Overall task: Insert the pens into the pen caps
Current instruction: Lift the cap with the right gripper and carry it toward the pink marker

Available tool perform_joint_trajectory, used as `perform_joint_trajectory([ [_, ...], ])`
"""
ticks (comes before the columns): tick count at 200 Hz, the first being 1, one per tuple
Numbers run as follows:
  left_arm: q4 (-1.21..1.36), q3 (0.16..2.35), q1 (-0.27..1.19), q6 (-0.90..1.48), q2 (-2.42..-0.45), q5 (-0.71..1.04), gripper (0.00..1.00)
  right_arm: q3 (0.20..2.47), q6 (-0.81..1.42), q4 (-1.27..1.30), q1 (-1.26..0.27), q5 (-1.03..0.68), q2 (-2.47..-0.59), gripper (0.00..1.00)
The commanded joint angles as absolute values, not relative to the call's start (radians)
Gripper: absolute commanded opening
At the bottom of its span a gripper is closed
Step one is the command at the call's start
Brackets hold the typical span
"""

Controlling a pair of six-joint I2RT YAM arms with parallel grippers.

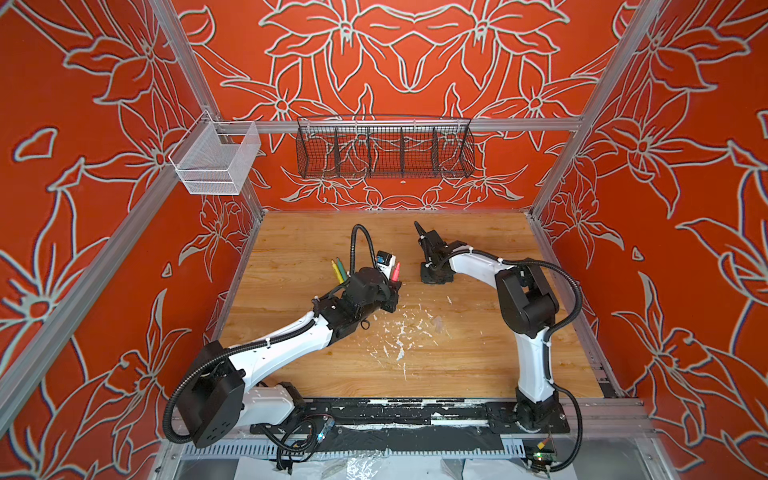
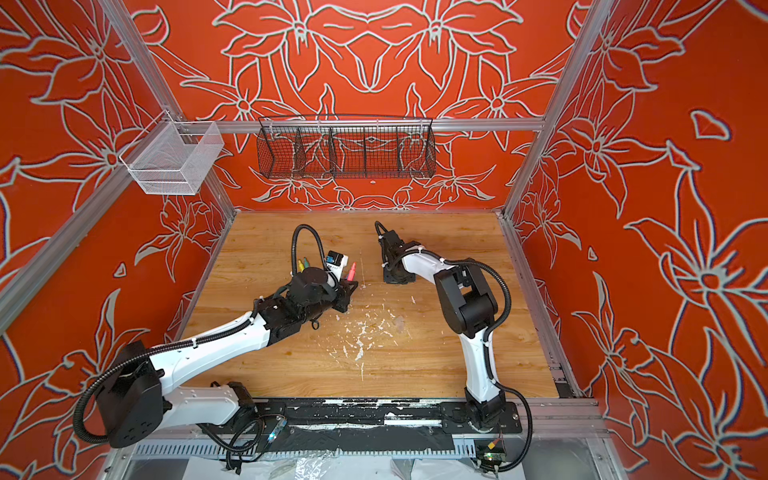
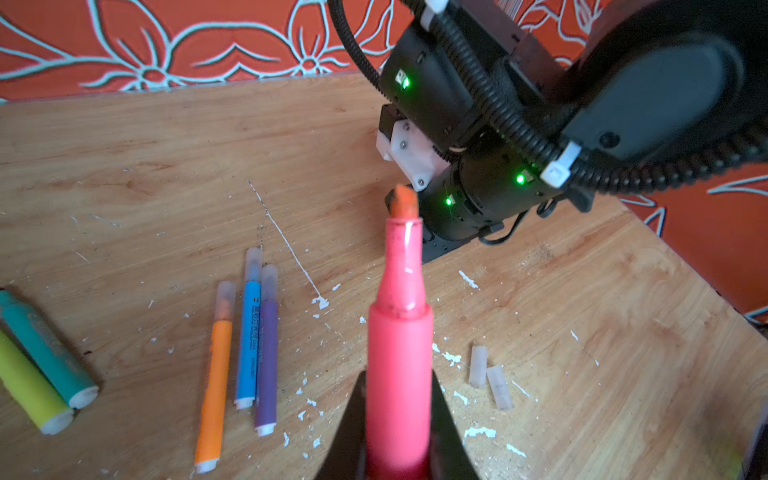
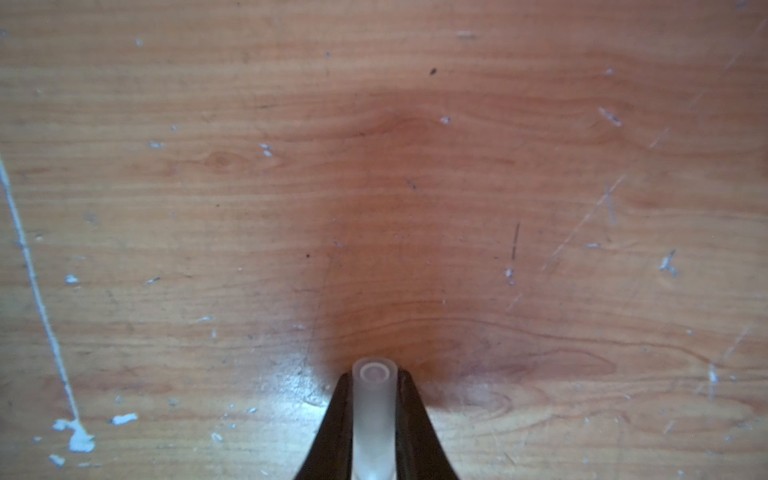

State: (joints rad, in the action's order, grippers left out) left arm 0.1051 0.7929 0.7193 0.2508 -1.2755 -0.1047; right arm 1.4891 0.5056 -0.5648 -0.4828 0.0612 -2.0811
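In both top views the left tool (image 1: 394, 284) is clamped on the pink pen (image 1: 397, 270), whose bare tip points up and toward the right tool (image 1: 434, 277). The right tool points down, low over the worktop (image 1: 291, 241) and just beside the left; what it carries is too small to tell from here. The yellow pen (image 1: 334, 270) and green pen (image 1: 340, 268) lie together behind the left arm. In the left wrist view the jaws are closed on the pink barrel, and its tip is uncapped. On the worktop lie the orange pen (image 3: 214, 386), blue pen (image 3: 248, 332) and purple pen (image 3: 267, 353), side by side, each with a clear cap already on. Two loose caps (image 3: 488, 376) lie touching on the other side of the pink pen. The tip ends of the yellow and green pens are cut off by the frame. In the right wrist view the right tool is shut on a cap (image 4: 372, 415), its open mouth facing out past the fingertips. By my reckoning three pens are done and three are left. The pink one is in hand, with pen and cap each gripped but apart, and they need lining up end to end.
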Motion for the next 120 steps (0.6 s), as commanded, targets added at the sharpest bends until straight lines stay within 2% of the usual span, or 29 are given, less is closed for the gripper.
perform_joint_trajectory([
  [1, 0.183, 0.779, 0.721, 0.265, -1.269, -0.114, 0.0, 1.409, 0.539, -0.599, -0.479, 0.024, -2.059, 0.12],
  [20, 0.126, 0.806, 0.72, 0.264, -1.289, -0.09, 0.0, 1.356, 0.556, -0.561, -0.478, 0.04, -1.985, 0.11],
  [48, 0.177, 0.782, 0.719, 0.268, -1.292, 0.002, 0.0, 1.276, 0.576, -0.521, -0.477, 0.081, -1.856, 0.08],
  [120, 0.194, 0.776, 0.721, 0.221, -1.287, 0.142, 0.0, 1.005, 0.625, -0.354, -0.476, 0.123, -1.4, 0.03],
])
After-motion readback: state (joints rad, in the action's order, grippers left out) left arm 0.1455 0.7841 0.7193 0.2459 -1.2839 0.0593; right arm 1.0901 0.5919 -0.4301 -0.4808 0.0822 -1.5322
